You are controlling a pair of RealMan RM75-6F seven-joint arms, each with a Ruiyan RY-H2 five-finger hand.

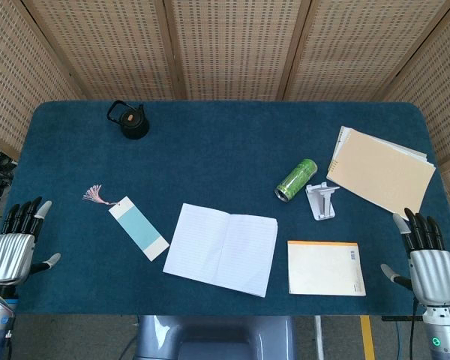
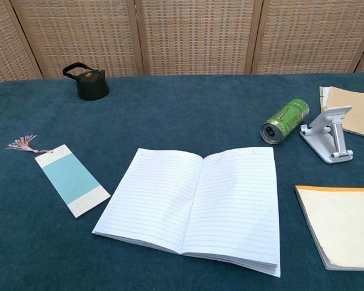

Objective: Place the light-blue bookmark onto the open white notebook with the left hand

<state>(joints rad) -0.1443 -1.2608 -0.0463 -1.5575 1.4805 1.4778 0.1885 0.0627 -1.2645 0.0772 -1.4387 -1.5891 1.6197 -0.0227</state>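
The light-blue bookmark [image 1: 138,227] [image 2: 71,179] lies flat on the blue table, its pink tassel [image 1: 96,196] pointing to the far left. Just right of it the open white notebook [image 1: 222,248] [image 2: 194,205] lies with its lined pages up. My left hand [image 1: 16,244] hovers at the table's front left corner, fingers spread, holding nothing, well left of the bookmark. At the front right corner is my right hand [image 1: 426,259], also open and empty. Neither hand shows in the chest view.
A black teapot [image 1: 130,120] [image 2: 88,82] stands at the back left. A green can [image 1: 296,180] [image 2: 284,120] lies on its side beside a white phone stand [image 1: 322,200] [image 2: 327,133]. A tan notepad [image 1: 325,268] and a beige folder [image 1: 380,169] occupy the right.
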